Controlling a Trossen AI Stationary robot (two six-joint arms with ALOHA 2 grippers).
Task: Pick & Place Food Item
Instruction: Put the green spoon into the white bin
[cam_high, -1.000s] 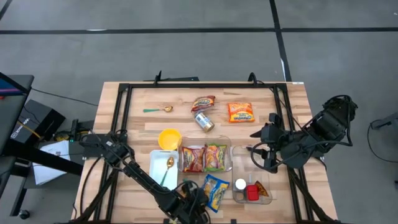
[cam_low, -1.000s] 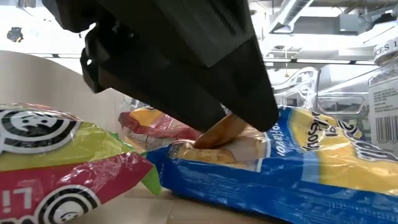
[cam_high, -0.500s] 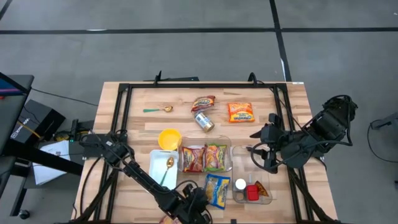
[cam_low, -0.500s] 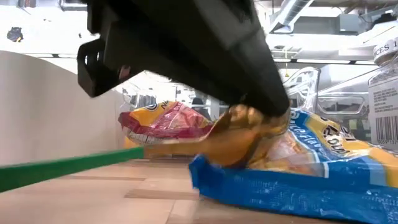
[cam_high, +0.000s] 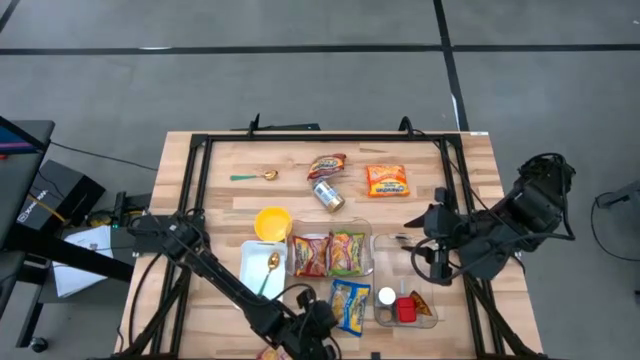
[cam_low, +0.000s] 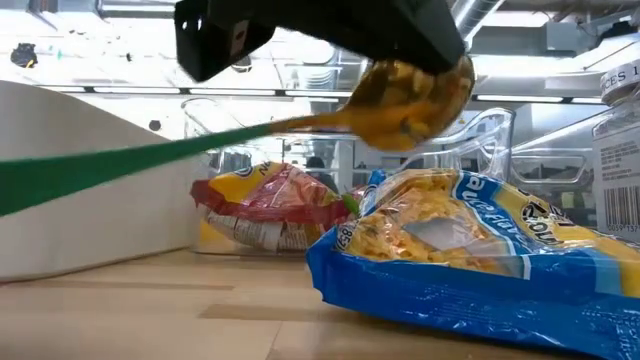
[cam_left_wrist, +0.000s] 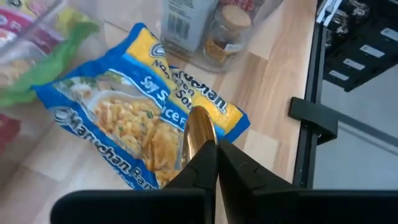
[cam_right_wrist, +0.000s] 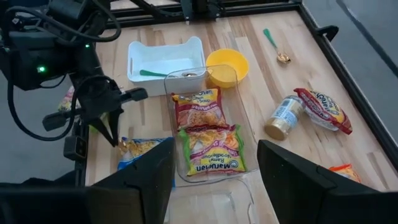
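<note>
Front edge of table: left gripper (cam_left_wrist: 216, 146) is clamping its fingers tight on a spoon (cam_low: 415, 95) with a gold bowl and green handle. It is not gripping any food. The spoon is hanging in the air just above the blue noodle packet (cam_high: 349, 305).

The packet is lying flat on the wood, touching nothing but the table, just in front of the clear bin (cam_high: 372, 250). It looks like glossy blue and yellow film with a noodle picture printed across it.

Handling guess: light and crinkly, with a slick skin and a brittle noodle block inside that is likely to crack under a hard squeeze. Best hold is probably a crimped end seam or a pinch across the narrow width.

Mid table: two more noodle packets, red (cam_high: 310, 255) and green (cam_high: 347, 253), are sitting side by side in the bin. A white tray (cam_high: 246, 270) is lying beside it.

Right side: right gripper (cam_right_wrist: 214, 168) is hovering with fingers spread, carrying nothing.

Far end: a can (cam_high: 328, 195) and an orange packet (cam_high: 386, 180) are lying well apart from the action.
</note>
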